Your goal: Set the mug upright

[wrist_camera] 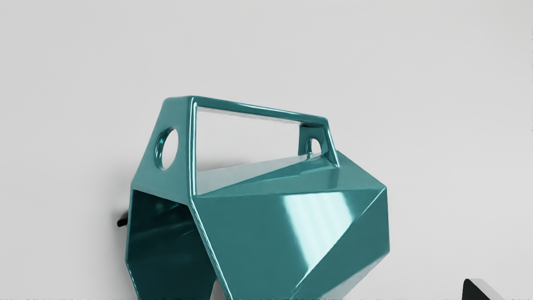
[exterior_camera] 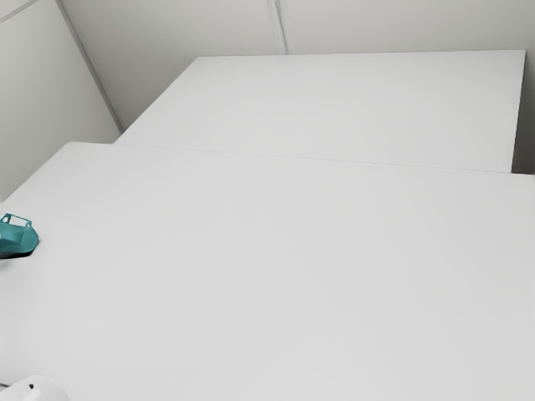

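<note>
White table [exterior_camera: 276, 267], teal mug [wrist_camera: 258, 233] on its side, wrist view revealing hollow mouth, end effector [wrist_camera: 342, 288] open

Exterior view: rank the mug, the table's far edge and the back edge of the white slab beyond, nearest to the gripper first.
1. Mug, on its side at the exterior view's left, by the gripper.
2. Table's far edge, beyond the mug.
3. White slab's back edge, farthest, toward the wall.

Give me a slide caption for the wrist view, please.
Faceted teal mug tipped on its side, handle uppermost, against a pale tabletop.
</note>
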Controlling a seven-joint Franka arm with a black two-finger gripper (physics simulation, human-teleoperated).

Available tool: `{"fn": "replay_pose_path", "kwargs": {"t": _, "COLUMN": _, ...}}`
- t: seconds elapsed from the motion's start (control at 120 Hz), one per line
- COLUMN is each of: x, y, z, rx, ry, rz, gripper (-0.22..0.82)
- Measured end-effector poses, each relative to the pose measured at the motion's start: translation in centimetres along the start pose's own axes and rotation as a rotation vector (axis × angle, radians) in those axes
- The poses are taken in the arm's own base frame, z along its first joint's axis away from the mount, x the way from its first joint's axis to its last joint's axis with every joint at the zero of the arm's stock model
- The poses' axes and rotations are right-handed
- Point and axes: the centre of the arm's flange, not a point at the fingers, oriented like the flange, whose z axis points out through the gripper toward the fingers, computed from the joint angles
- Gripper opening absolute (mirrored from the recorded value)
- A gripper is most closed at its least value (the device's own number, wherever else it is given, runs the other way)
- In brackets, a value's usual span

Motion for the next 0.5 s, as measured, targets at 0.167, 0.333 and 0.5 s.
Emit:
{"fn": "replay_pose_path", "kwargs": {"t": 0.167, "x": -0.55, "y": -0.12, "z": -0.32, "rx": -0.002, "ry": 0.005, "rz": 0.003, "gripper": 0.60}}
{"fn": "replay_pose_path", "kwargs": {"t": 0.333, "x": -0.70, "y": -0.16, "z": -0.50, "rx": 0.002, "ry": 0.006, "rz": 0.012, "gripper": 0.60}}
{"fn": "replay_pose_path", "kwargs": {"t": 0.5, "x": -0.41, "y": -0.41, "z": -0.05, "rx": 0.009, "ry": 0.007, "rz": 0.025, "gripper": 0.60}}
